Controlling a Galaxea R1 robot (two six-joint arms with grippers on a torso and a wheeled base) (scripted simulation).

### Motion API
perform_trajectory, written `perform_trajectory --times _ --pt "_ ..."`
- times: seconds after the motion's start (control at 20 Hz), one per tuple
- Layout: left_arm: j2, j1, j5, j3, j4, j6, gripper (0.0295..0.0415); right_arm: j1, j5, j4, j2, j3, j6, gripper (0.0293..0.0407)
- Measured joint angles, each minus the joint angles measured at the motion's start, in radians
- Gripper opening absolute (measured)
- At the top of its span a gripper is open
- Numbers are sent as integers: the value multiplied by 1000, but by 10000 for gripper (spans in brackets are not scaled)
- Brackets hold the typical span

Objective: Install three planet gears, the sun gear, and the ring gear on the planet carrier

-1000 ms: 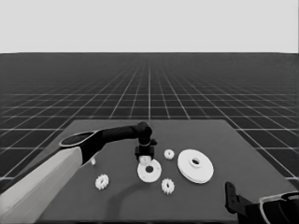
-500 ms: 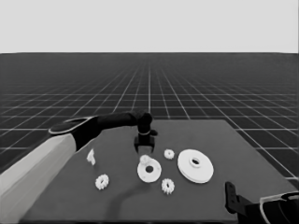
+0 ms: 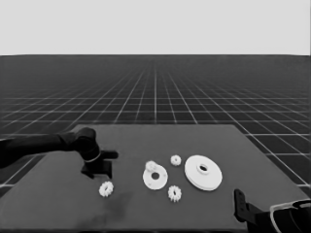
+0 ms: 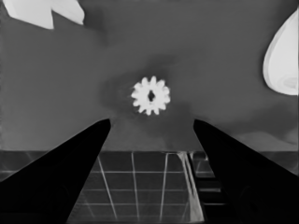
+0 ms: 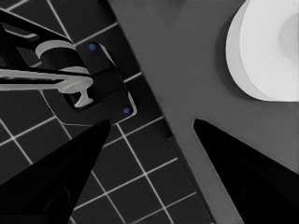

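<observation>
Left gripper hovers just above small white toothed planet gear, jaws apart, empty; gear lies on dark worktop, left of smaller round part; off-centre descent could knock gear aside; right gripper parked, jaws apart.

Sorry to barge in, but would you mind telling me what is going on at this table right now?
The left gripper is over the table's left part, open, with a loose gear just ahead of its fingers. One gear already sits on the smaller round part; two more gears lie beside it. The larger round part lies apart, to its right. The right gripper waits, open, at the table's near right corner.
</observation>
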Motion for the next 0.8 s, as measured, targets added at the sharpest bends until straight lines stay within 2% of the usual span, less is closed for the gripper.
perform_trajectory --times 0.05,0.15,0.25,0.5,0.6,0.8 --pt "12 93 -33 -36 94 18 385 0 0 0 0 0 0 385" --pt "34 188 -73 -96 174 44 385 0 0 0 0 0 0 385" --pt "44 216 -89 -122 198 55 385 0 0 0 0 0 0 385" --pt "49 228 -97 -135 210 61 385 0 0 0 0 0 0 385" --pt "49 229 -98 -136 210 61 314 0 0 0 0 0 0 385" --pt "49 228 -98 -136 211 61 313 0 0 0 0 0 0 385"
